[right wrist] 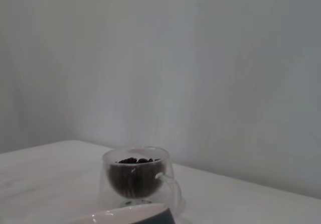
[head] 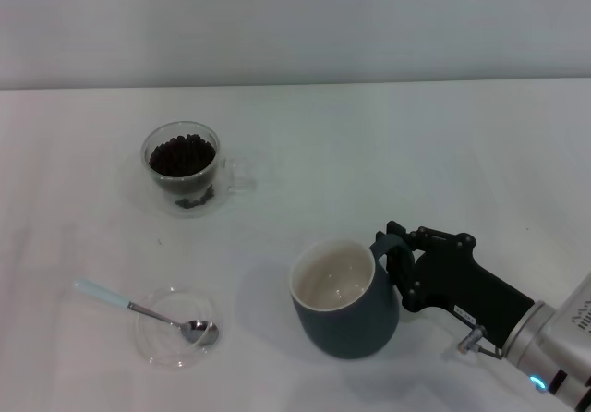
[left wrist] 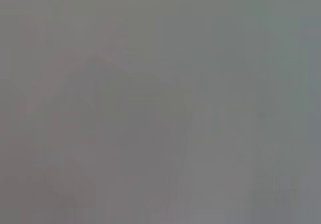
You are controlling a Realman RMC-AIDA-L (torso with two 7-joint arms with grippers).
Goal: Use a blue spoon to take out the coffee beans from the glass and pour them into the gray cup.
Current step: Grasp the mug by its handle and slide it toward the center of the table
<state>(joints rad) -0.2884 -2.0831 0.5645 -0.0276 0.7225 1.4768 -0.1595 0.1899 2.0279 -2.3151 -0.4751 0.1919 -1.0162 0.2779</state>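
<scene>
While the right pincer (head: 392, 262) clamps its loop handle, the rounded gray cup (head: 343, 312) shows a smooth cream inside.

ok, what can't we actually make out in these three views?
- Left gripper: absent from the head view; the left wrist view is a featureless grey blur.
- Right gripper: at the gray cup handle; the handle hides its grip.
- Gray cup in the right wrist view: only the rim, cut by the picture's edge.
- Blue spoon on the saucer: absent from both wrist views.
</scene>
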